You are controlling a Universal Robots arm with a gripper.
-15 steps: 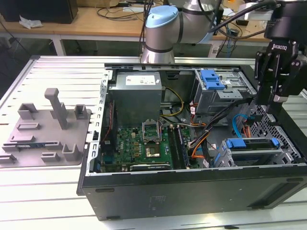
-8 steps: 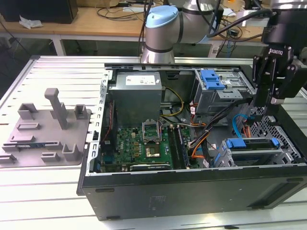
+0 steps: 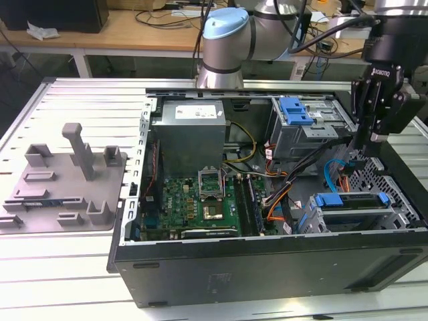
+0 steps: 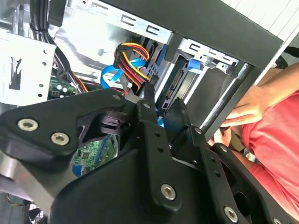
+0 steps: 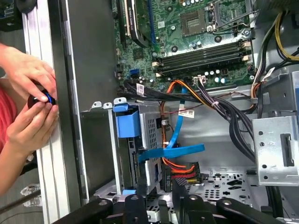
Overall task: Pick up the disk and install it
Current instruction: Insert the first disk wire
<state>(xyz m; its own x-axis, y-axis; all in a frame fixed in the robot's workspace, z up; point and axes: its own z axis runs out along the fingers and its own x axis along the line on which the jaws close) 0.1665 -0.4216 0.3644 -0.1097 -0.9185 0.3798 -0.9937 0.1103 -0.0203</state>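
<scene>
Since the disk is seen lying flat in its bay at about 4 o'clock in the open computer case, it is judged to be put in its place. Just past it, at 2 o'clock, the gripper is held up over the wires, likely so nothing gets bumped. It is about half open. Farthest back, the arm's blue-capped joint is seen at 12 o'clock.

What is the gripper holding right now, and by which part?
Nothing. The gripper is about half open and empty, while the disk sits in its drive cage.
</scene>
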